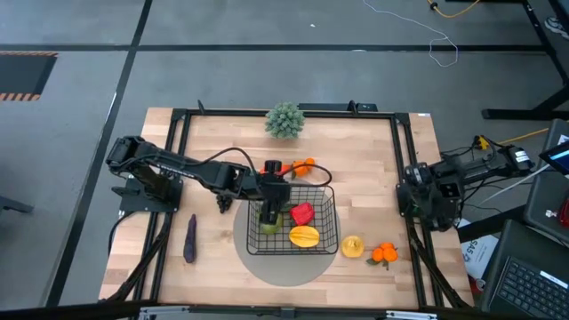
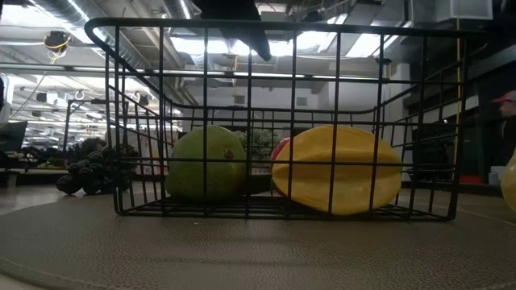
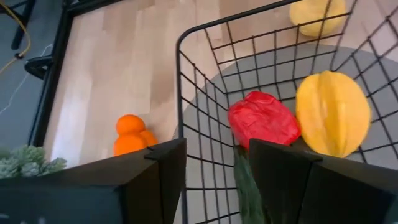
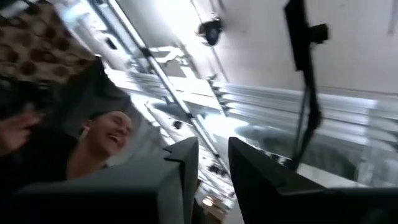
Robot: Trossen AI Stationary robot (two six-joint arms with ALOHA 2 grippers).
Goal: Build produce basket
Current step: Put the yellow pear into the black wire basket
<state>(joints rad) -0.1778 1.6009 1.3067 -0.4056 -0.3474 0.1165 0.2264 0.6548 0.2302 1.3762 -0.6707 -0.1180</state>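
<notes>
The left gripper (image 1: 272, 206) hangs over the basket's (image 1: 329, 233) nine-o'clock side, its fingers (image 3: 155, 180) parted above the rim and empty. The basket sits at the table's centre on a grey mat (image 1: 289, 267), its long axis running three to nine o'clock. Inside lie a green pear (image 2: 207, 163), a red pepper (image 3: 262, 118) and a yellow fruit (image 2: 337, 168), the last lying lengthwise from three to nine. The high view shows the eggplant (image 1: 189, 238) at the basket's nine o'clock, pointing twelve to six, the oranges (image 1: 384, 253) and lemon (image 1: 353, 246) toward four o'clock, and the plant (image 1: 284, 119) at twelve. The low view shows the grapes (image 2: 95, 171) beyond the basket. The right gripper (image 4: 210, 168), moving at the table's three-o'clock edge, points up at the ceiling with fingers slightly apart and empty; a person appears beside it.
</notes>
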